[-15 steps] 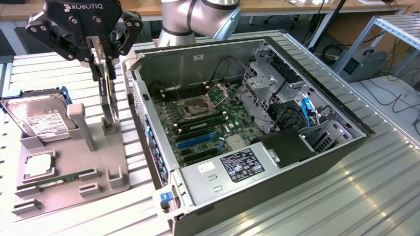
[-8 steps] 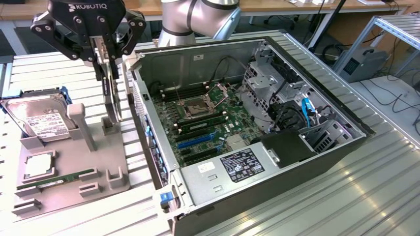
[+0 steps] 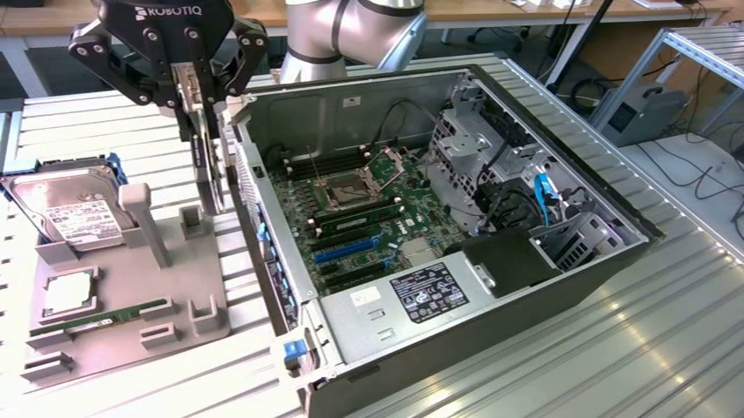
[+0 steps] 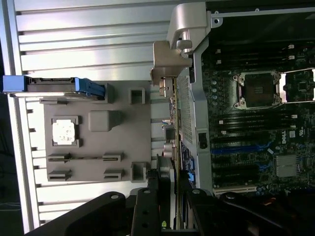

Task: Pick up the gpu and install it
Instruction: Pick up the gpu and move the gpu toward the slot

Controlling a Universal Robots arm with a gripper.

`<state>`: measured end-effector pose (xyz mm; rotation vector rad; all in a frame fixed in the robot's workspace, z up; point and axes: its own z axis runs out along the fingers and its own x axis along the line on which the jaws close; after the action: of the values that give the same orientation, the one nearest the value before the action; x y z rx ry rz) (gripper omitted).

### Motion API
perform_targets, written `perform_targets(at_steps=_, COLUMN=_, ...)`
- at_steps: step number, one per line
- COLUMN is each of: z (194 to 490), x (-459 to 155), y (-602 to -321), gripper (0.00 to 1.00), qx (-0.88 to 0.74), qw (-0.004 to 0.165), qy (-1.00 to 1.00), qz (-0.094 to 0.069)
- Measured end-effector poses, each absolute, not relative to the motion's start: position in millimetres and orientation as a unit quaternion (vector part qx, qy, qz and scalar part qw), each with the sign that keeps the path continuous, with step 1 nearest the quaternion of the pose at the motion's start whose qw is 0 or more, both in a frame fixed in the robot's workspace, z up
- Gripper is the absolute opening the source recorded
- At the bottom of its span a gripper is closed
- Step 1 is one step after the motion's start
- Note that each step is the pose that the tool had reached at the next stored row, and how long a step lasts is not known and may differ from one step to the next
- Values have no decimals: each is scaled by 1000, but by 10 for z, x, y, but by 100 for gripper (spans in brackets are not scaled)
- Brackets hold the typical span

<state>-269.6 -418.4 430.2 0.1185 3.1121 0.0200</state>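
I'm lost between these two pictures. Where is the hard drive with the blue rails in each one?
Exterior view: the hard drive sits propped up at the exterior view's left, label showing, at one end of the grey tray.
Wrist view: the hard drive is seen edge-on along the end of the grey tray, just past the chip.
Shared landmark: the square silver chip lying in the tray beside the drive.

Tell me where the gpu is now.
In the exterior view's upper left, the gpu hangs upright from the tool, at the gray holder's edge, beside the open computer case.
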Motion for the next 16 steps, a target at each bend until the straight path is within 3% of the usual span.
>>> perform_targets(at_steps=16, z=4300, x=-2623, y=-4184, gripper=27, qx=38, qw=14, qy=999, qz=6)
